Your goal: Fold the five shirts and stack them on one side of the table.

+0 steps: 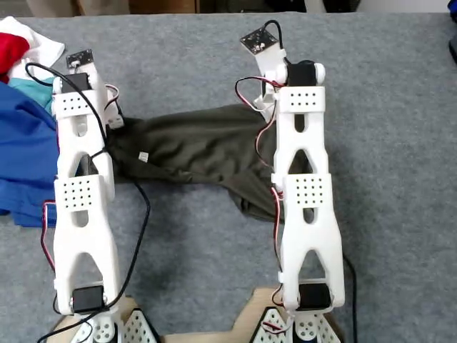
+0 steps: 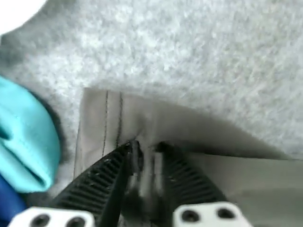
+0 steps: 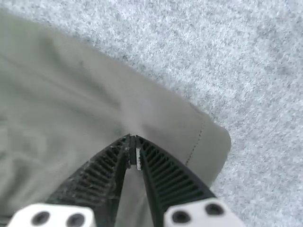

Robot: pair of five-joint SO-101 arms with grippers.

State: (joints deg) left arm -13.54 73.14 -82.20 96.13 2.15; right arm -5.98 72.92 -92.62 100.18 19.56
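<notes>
Mottled grey table (image 1: pixel 393 143), olive-green shirt (image 1: pixel 200 146), blue shirt (image 1: pixel 25 143), teal shirt (image 1: pixel 32 91), red shirt (image 1: pixel 11 50), white shirt (image 1: pixel 39 43)

You're at a robotics lab bench, by the look of it. The white printed left arm (image 1: pixel 80 207) and right arm (image 1: pixel 307 200) stand on a wooden base (image 1: pixel 251 299). Servo wires (image 1: pixel 275 196) run loose and bare. Grey felt (image 1: pixel 400 143) covers the table, with bright shirts (image 1: pixel 25 143) heaped at one edge.

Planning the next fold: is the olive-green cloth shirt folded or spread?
Spread, though wrinkled: the olive-green cloth shirt lies stretched between left gripper and right gripper.
</notes>
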